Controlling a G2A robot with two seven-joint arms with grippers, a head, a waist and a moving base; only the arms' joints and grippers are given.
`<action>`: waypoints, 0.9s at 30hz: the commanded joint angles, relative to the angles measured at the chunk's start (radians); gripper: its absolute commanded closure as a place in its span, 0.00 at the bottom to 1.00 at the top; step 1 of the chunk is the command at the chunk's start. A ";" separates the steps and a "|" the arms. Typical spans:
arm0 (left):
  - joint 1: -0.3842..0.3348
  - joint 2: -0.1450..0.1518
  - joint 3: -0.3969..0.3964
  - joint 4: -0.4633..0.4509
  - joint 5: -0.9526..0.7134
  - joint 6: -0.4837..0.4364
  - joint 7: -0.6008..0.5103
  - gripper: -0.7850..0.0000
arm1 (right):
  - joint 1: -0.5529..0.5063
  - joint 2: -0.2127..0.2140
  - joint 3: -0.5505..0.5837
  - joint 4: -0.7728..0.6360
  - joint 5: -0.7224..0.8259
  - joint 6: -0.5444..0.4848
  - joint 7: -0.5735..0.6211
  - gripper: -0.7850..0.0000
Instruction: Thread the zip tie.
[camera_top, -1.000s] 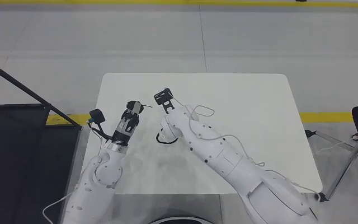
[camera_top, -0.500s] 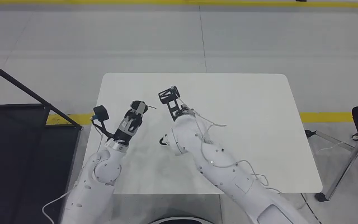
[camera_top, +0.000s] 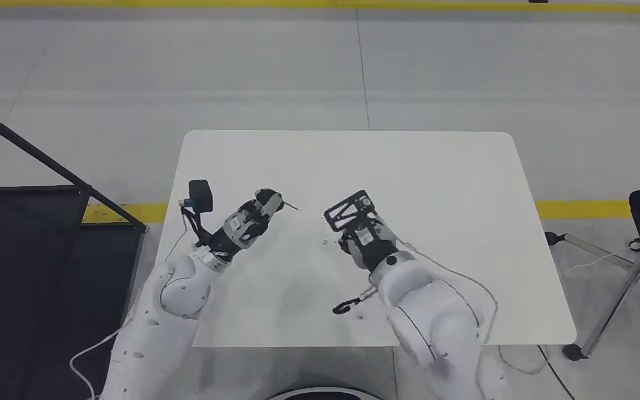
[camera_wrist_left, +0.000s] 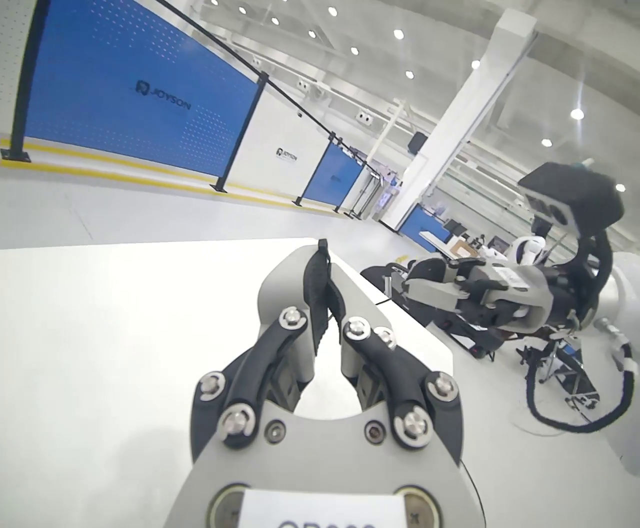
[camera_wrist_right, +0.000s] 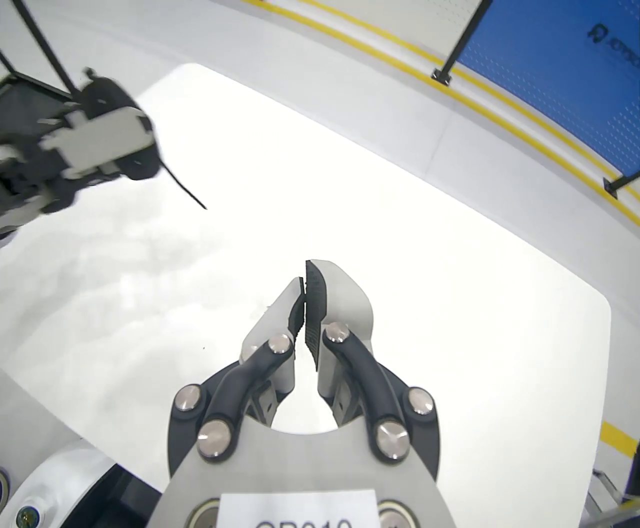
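**Left gripper** (camera_wrist_left: 320, 256): fingers pinched closed on the zip tie (camera_wrist_right: 184, 189), a thin black strip. The held end is hidden between the pads.

**Zip tie, axis:** the long axis runs sideways from the left fingertips. The free tip juts out past them, on the side toward the right gripper (camera_wrist_right: 305, 282). In the top view it shows as a short dark line leaving the left fingertips and aimed at the other arm. The tip stands apart from the right gripper, with a gap between them over the table (camera_top: 450, 170). The tip is in the air, clear of the table surface.

**Right gripper:** fingers narrow, with the black pads pressed together at their tips. It points out across the table, and the left gripper lies ahead of it and off to one side.

**Surroundings:** a black barrier (camera_top: 45, 250) stands past the table edge on the outer side of the left arm. A yellow line (camera_top: 590, 209) crosses the floor beyond the table on the right arm's side. Blue panels (camera_wrist_left: 125, 95) line the room ahead of the left gripper.
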 joint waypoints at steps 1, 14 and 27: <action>-0.004 0.002 0.004 0.001 0.012 -0.021 -0.017 1.00 | -0.054 0.012 0.063 -0.037 0.066 -0.104 -0.061 1.00; -0.003 0.006 0.004 -0.004 0.032 -0.028 -0.031 1.00 | -0.136 0.033 0.163 -0.075 0.184 -0.284 -0.154 1.00; -0.076 0.020 0.049 0.049 0.108 -0.182 -0.171 1.00 | -0.170 0.054 0.199 -0.104 0.107 -0.392 -0.312 1.00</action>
